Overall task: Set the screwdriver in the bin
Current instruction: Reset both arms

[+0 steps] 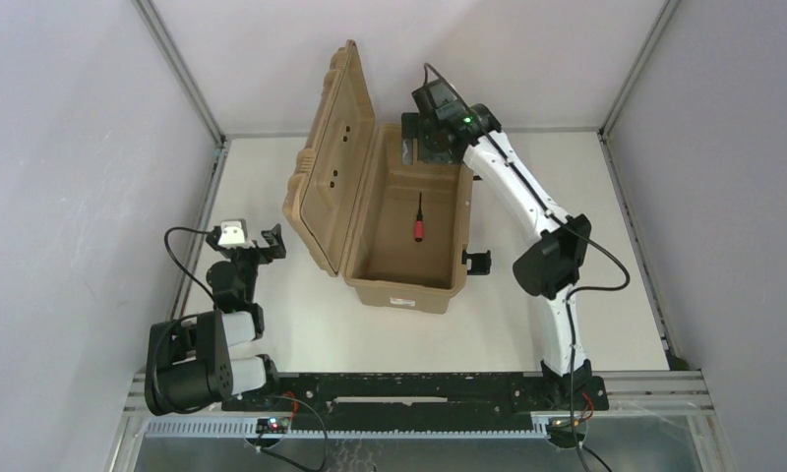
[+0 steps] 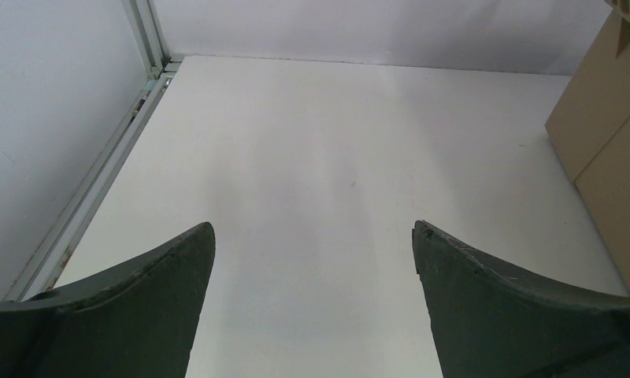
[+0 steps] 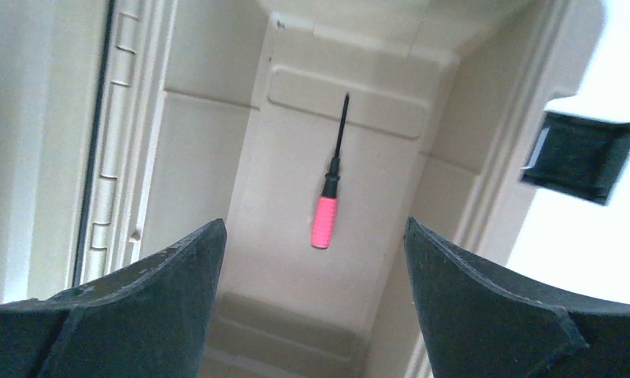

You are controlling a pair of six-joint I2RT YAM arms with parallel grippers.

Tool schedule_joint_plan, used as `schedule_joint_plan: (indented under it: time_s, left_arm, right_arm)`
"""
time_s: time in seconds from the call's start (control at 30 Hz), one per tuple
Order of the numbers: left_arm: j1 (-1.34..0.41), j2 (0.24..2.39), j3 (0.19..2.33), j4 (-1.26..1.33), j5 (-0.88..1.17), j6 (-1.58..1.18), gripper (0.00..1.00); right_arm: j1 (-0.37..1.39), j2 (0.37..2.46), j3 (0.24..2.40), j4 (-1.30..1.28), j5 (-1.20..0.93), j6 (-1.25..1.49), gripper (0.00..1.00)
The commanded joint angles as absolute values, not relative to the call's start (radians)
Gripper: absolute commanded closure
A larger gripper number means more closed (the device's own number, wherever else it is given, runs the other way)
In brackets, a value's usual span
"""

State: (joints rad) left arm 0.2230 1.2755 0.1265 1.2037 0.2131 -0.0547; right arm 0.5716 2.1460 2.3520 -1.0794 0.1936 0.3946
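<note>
The bin [image 1: 406, 293] is a large tan case in the middle of the table, its ribbed lid [image 1: 336, 147] standing open to the left. On the bin's floor lies the screwdriver [image 1: 419, 220], red handle toward the near side, touching no gripper. In the right wrist view the screwdriver [image 3: 327, 197] lies below, between the fingers, on the bin's floor [image 3: 280, 260]. My right gripper [image 1: 421, 152] hangs over the bin's far end, open and empty [image 3: 315, 221]. At the table's left my left gripper [image 1: 270, 242] is open over bare tabletop [image 2: 312, 226].
A black latch [image 1: 478, 262] sticks out of the bin's right side [image 3: 583, 153]. The bin's tan wall [image 2: 603, 142] shows at the right of the left wrist view. A metal frame rail [image 2: 99, 181] runs along the table's left edge.
</note>
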Motion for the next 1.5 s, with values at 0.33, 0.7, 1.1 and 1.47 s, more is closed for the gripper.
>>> schedule_joint_plan:
  time_s: [0.33, 0.7, 1.1, 1.47]
  left_arm:
    - [0.222, 1.272, 0.112, 1.244, 0.215, -0.066, 0.0]
    - [0.223, 1.272, 0.112, 1.243, 0.214, -0.066, 0.0]
    - [0.223, 1.273, 0.112, 1.244, 0.215, -0.066, 0.0]
    - [0.222, 1.273, 0.111, 1.245, 0.213, -0.066, 0.0]
  right_arm:
    - [0.529, 1.916, 2.318, -0.944, 0.35, 0.113, 0.0]
    - [0.379, 1.712, 2.002, -0.76, 0.304, 0.056, 0.0]
    - [0.211, 1.517, 1.611, -0.57, 0.216, 0.089, 0.0]
    - [0.159, 1.395, 1.238, -0.399, 0.181, 0.091, 0.01]
